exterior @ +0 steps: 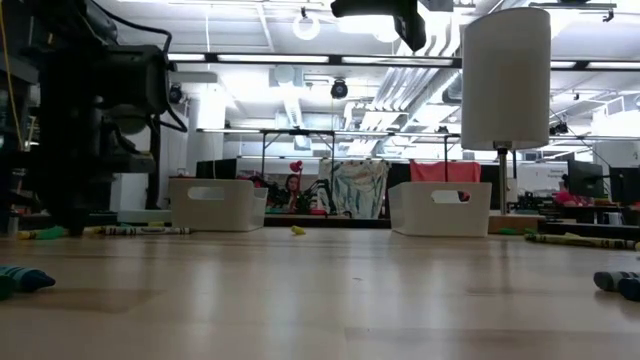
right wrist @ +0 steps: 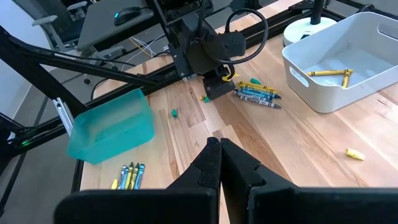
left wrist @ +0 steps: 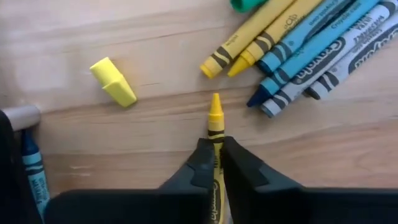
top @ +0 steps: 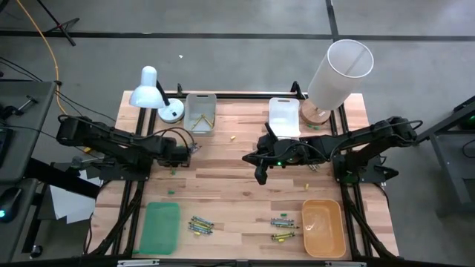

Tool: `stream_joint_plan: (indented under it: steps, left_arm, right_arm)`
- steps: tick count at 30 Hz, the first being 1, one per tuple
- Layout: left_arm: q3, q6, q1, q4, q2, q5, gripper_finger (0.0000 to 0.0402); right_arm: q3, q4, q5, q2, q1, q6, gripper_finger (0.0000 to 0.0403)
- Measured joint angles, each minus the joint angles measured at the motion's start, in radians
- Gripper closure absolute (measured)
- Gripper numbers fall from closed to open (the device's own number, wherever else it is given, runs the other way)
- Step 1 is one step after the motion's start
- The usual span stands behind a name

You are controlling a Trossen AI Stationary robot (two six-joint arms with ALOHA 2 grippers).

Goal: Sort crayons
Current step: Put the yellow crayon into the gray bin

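A wooden table (top: 237,193) is carrying four trays, two lamps and scattered crayons, with a dark robot arm reaching in from each side.

The left gripper (left wrist: 214,163) is sitting low at the table's left-centre, its jaws pinching a yellow crayon (left wrist: 215,121) whose tip is pointing out past the fingertips, just above the wood. Just beyond that tip, a loose pile of yellow and blue crayons (left wrist: 298,43) is lying fanned on the table, and a short yellow crayon stub (left wrist: 113,82) is lying off to one side.

The right gripper (right wrist: 219,163) is hanging above the middle of the table, its jaws pressed together and holding nothing.

A white tray (right wrist: 339,59) at the far edge is holding a couple of yellow crayons (right wrist: 329,73). A second white tray (top: 284,116) is sitting beside a tall white cylinder lamp (top: 338,70). A teal tray (top: 161,227) is lying at the near left corner, with a small cluster of crayons (top: 200,225) beside it. An orange tray (top: 323,227) is lying at the near right, with more crayons (top: 282,228) just to its left.
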Motion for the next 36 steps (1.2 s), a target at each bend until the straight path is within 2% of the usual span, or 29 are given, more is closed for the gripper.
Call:
stream_joint_plan:
  steps: [5, 8, 14, 17, 21, 24, 28, 32, 36]
  left_arm:
    - [0.016, 0.059, 0.000, -0.024, -0.032, 0.011, 0.0398]
    - [0.050, 0.093, -0.004, -0.058, -0.101, 0.038, 0.0399]
    - [0.148, 0.174, -0.040, -0.046, -0.323, -0.116, 0.0401]
    - [0.165, 0.320, -0.082, 0.122, -0.429, -0.226, 0.0401]
    - [0.152, 0.584, -0.131, 0.526, -0.498, -0.294, 0.0401]
    - [0.148, 0.782, -0.149, 0.819, -0.468, -0.305, 0.0401]
    - [0.148, 0.960, -0.153, 1.093, -0.368, -0.288, 0.0401]
    - [0.186, 1.045, -0.153, 1.140, -0.279, -0.240, 0.0401]
    - [0.229, 1.058, -0.148, 1.053, -0.271, -0.355, 0.0401]
  right_arm:
    - [0.000, 0.000, 0.000, 0.000, 0.000, 0.000, 0.0402]
    - [0.000, 0.000, 0.000, 0.000, 0.000, 0.000, 0.0402]
    - [0.000, 0.007, 0.000, 0.000, 0.001, 0.003, 0.0402]
    - [0.000, 0.021, -0.018, 0.000, 0.001, 0.003, 0.0402]
    - [0.000, 0.112, -0.110, 0.003, 0.001, -0.002, 0.0402]
    - [0.000, 0.194, -0.155, 0.010, 0.000, -0.012, 0.0402]
    - [-0.001, 0.278, -0.153, 0.030, 0.000, -0.021, 0.0391]
    - [-0.001, 0.301, -0.113, 0.045, -0.002, -0.029, 0.0346]
    - [-0.001, 0.283, -0.074, 0.043, -0.002, -0.049, 0.0298]
